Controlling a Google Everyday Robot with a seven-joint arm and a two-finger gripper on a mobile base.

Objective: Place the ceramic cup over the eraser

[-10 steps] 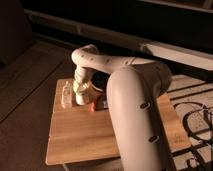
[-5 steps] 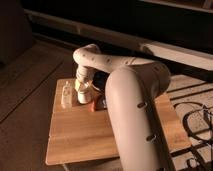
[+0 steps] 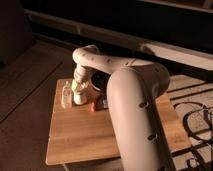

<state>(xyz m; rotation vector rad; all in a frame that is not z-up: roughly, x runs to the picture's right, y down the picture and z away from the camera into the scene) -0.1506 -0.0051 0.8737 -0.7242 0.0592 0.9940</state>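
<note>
Item: small cream glossy ceramic cup (image 3: 79, 96). It stood upright near the back left of the light wooden desk (image 3: 90, 140), directly under the claw (image 3: 80, 86). The claw pointed straight down over it, at the end of the bulky cream arm (image 3: 131, 95) that reached in from the right. Whether the claw gripped the cup or merely sat above it could not be told; the wrist hid that.

Item: eraser. A small reddish-orange block (image 3: 93, 105) lay on the desk just to the right of the cup and a little nearer the onlooker; this was judged the likely eraser, though its shape was indistinct. The coming move seemed to turn on this one relation: the cup lay just beside the block, not over it, so a short carry right and forward would be wanted.

Item: pale clear bottle-like object (image 3: 66, 94), just left of the cup, close enough to be knocked.

Item: wide dark round bowl (image 3: 100, 82), behind and right of the cup, partly hidden by the arm, bordering the path toward the block.
</note>
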